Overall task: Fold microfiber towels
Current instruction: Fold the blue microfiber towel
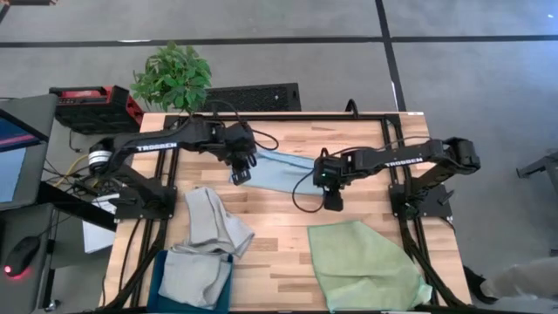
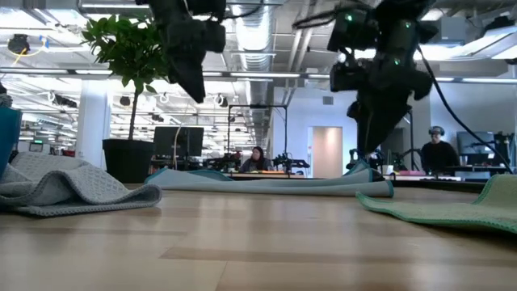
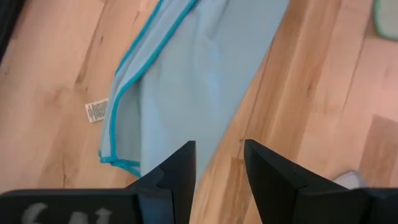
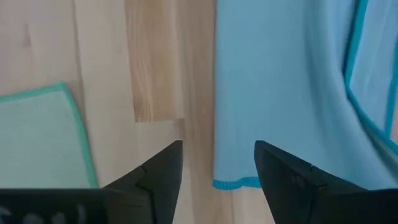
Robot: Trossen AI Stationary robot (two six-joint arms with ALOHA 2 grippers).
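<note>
The light blue towel (image 1: 281,172) lies folded in a narrow strip at the table's middle, flat on the wood; it shows in the left wrist view (image 3: 199,81) and the right wrist view (image 4: 292,93). My left gripper (image 1: 241,175) hovers open above its left end. My right gripper (image 1: 332,202) hovers open above its right near corner. The light green towel (image 1: 366,266) lies spread at the near right. Two pale grey towels (image 1: 214,222) lie crumpled at the near left, one (image 1: 193,277) resting on a dark teal bin (image 1: 157,288).
A potted plant (image 1: 173,77) and a black panel (image 1: 253,96) sit beyond the table's far edge. A red case (image 1: 91,106) is at the far left. White paper (image 1: 96,235) lies off the table's left side. Bare wood lies between the blue and green towels.
</note>
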